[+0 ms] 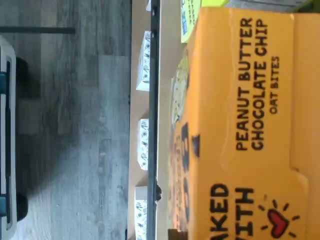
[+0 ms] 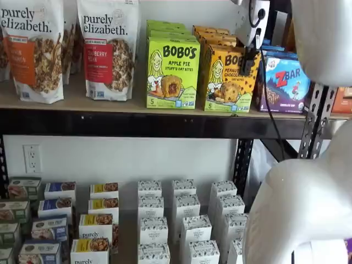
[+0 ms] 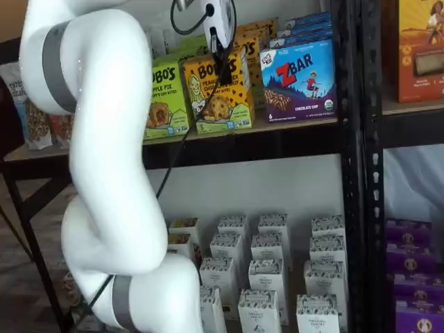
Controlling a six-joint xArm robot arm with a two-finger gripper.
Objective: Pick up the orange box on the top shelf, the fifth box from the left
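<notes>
The orange box stands on the top shelf, in the front of its row, between a lime-green box and a blue-purple box. It also shows in a shelf view. In the wrist view the orange box fills the right-hand part of the picture at close range, with "Peanut Butter Chocolate Chip" readable. My gripper hangs at the box's upper right front corner, a black finger lying against the box. In a shelf view the gripper shows as one dark finger over the box's front. No gap between the fingers shows.
A lime-green Apple Pie box stands just left of the orange one and a ZBar box just right. Granola bags stand further left. White cartons fill the lower shelf. My white arm and a black cable hang before the shelves.
</notes>
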